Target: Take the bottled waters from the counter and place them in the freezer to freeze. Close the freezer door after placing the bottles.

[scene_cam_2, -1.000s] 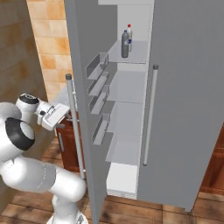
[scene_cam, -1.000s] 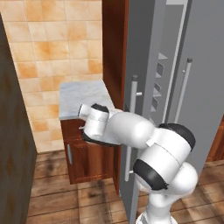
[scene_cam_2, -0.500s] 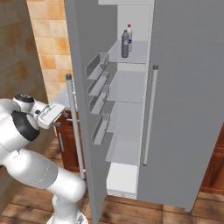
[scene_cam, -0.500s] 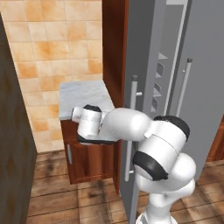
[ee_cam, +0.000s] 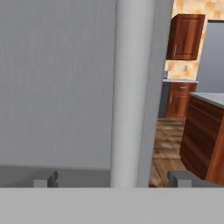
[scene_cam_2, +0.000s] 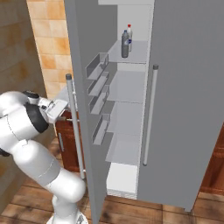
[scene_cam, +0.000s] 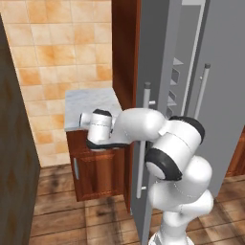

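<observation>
the robot's two-finger dark-tipped gripper [ee_cam: 111, 178] has its jaws spread wide, one fingertip on either side of the long grey bar handle [ee_cam: 131, 94], and nothing is clamped between them. the bar runs up between the fingertips, but whether either one touches it i cannot tell. that straddle suits a hand lined up on the handle to swing the door, so the closing step looks like the one in hand, though the jaws grip nothing.

the handle belongs to the tall narrow grey freezer door [scene_cam_2: 85, 105], which stands swung open with its clear inner bins facing the freezer's interior. in the right base view the gripper [scene_cam_2: 56, 111] sits at the outer face of that door, near the bar [scene_cam_2: 75, 127].

inside the tall flat-grey freezer [scene_cam_2: 131, 131], the two slim clear-greyish bottled waters [scene_cam_2: 127, 41] stand upright close together on the top pale shelf, so the loading part appears done.

the white marble counter [scene_cam: 88, 105] on reddish-brown cabinets lies just beyond the arm.
</observation>
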Available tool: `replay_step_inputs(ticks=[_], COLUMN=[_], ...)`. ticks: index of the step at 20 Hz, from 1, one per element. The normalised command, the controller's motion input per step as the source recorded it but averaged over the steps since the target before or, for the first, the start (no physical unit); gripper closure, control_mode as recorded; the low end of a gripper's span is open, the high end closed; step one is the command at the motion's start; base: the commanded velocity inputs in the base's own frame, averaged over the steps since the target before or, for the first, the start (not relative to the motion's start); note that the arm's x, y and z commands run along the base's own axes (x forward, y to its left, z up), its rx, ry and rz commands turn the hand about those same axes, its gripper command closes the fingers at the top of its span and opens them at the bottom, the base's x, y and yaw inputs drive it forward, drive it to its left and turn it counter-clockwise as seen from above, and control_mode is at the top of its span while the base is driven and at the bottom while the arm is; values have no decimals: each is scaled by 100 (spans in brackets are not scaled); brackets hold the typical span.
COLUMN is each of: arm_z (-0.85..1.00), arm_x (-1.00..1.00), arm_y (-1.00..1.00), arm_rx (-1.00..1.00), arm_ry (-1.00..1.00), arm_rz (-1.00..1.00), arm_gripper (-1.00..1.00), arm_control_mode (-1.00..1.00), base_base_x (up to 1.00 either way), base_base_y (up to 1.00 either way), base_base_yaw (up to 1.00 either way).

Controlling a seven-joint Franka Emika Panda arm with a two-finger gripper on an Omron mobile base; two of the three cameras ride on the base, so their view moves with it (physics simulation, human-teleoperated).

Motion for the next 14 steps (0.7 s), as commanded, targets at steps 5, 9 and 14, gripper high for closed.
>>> replay_step_inputs(ticks=[5,9,14], arm_z=[0,0,0], arm_x=[0,0,-4], arm_y=[0,-5,-17], arm_rx=[-4,-5,-3], arm_ry=[0,0,0], arm_rz=[0,0,0], arm_gripper=[-100,-100,-100], arm_control_mode=[-100,-100,-100], base_base_x=[0,0,0], base_base_y=[0,0,0], base_base_yaw=[0,0,0])
